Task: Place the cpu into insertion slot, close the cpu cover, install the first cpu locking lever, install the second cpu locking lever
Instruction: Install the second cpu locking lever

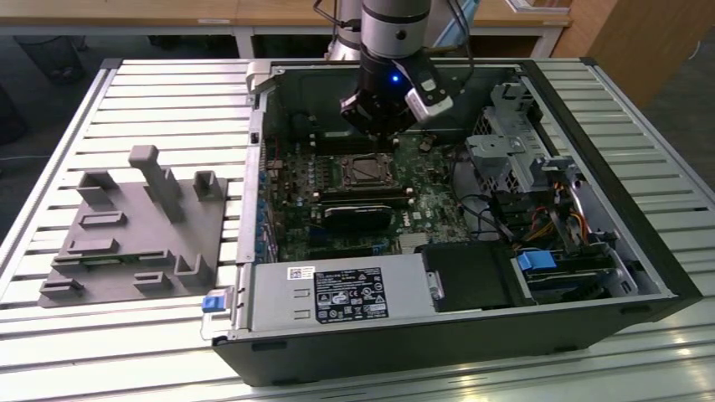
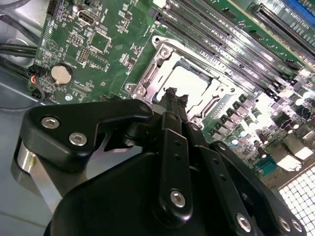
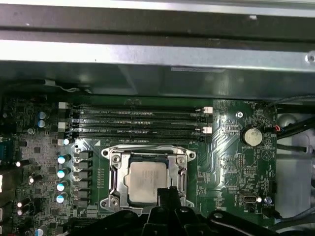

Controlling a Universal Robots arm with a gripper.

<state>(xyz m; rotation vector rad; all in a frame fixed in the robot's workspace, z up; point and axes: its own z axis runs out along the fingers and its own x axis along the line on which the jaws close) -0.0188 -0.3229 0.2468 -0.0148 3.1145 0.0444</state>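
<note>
- Slatted, pale metal tabletop (image 1: 146, 92) is seen spread under everything in the exterior view, its ribs running crosswise and catching glare.
- An open black desktop computer case (image 1: 625, 218) is laid on its side on the slats, with a silvery power supply box (image 1: 335, 295) at its near edge and a bundle of coloured cables toward the exterior view's right.
- A grey moulded fixture tray (image 1: 134, 226) with upright pegs and pockets is set well apart from the case, toward the exterior view's left.
- A green circuit board (image 3: 226, 142) is seen covering the case floor, studded with round capacitors, a coin cell and long black memory slots (image 3: 138, 123).
- The silver-and-black robot arm (image 1: 393, 33) is held nearly vertical over the board, its black-linked gripper (image 2: 171, 94) pointed down just beside the socket.
- The fingers are seen drawn together, nothing clamped between them.
- The silvery square metal cpu cover (image 3: 115, 172) is laid flat around the socket, its window framing the chip.
- The small flat square cpu with a matt grey metal top (image 3: 147, 179) is seated in the insertion slot, level with the frame, in both wrist views.
</note>
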